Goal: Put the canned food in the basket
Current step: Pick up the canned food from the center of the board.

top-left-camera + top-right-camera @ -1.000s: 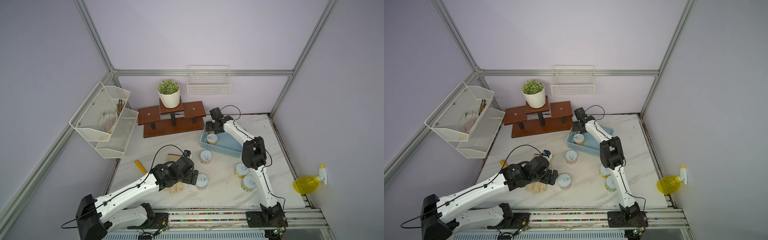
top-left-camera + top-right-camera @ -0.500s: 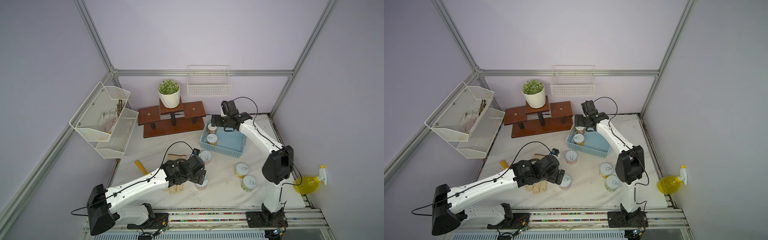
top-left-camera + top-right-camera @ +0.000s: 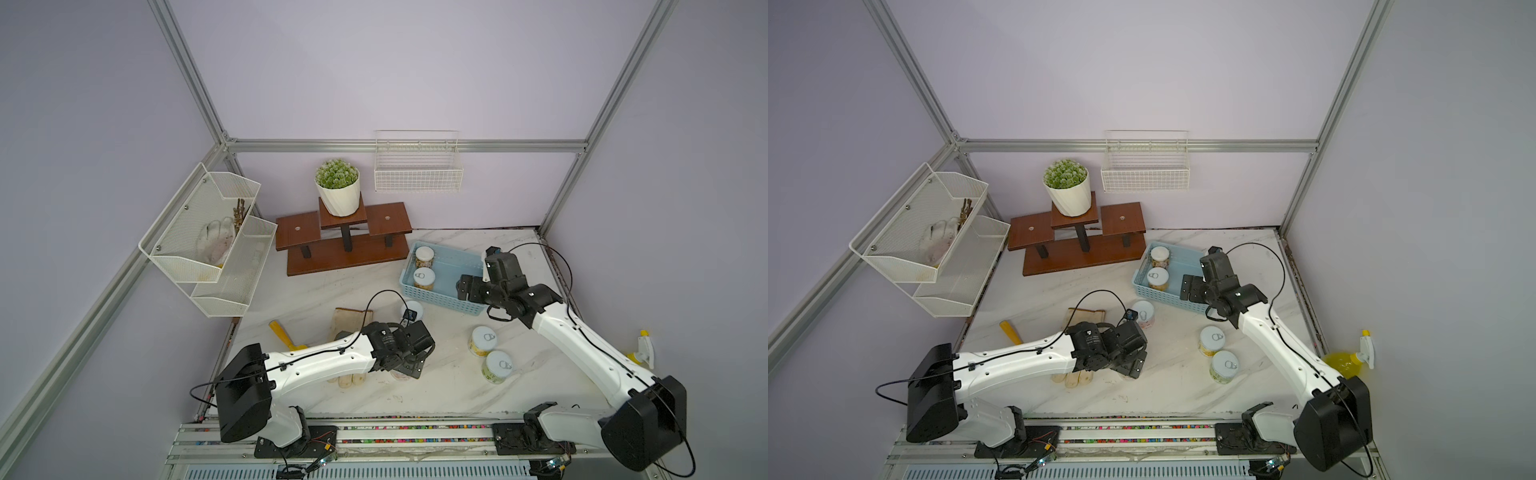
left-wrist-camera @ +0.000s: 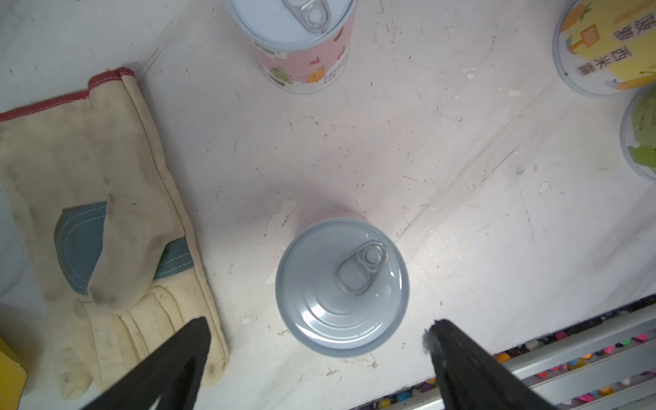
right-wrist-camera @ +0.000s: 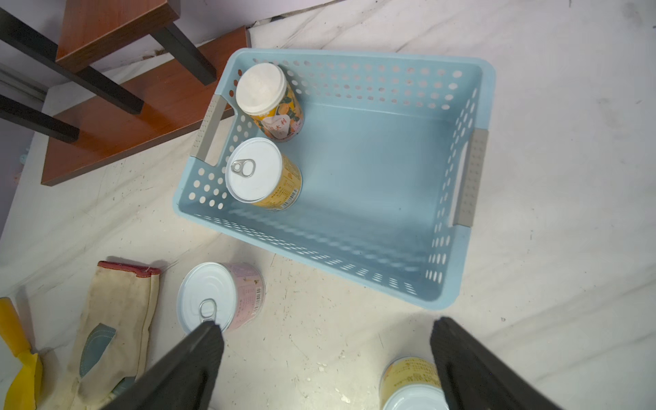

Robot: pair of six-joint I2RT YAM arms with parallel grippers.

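The left claw (image 4: 319, 321) is hovering wide open over a pink tin (image 4: 342, 284) near the front edge of the desk (image 4: 461, 177). The right claw (image 5: 326, 324) is gaping empty by the basket (image 5: 475, 106); 2 tins (image 5: 253, 168) are standing inside.

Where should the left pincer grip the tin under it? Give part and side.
Its round side wall, below the lid rim, from straight above: the tin stands upright, lid up, apart from the glove, and the open left pincer is wider.

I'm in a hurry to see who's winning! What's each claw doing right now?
Left claw: open, empty, over a can.
Right claw: open, empty, by the basket.
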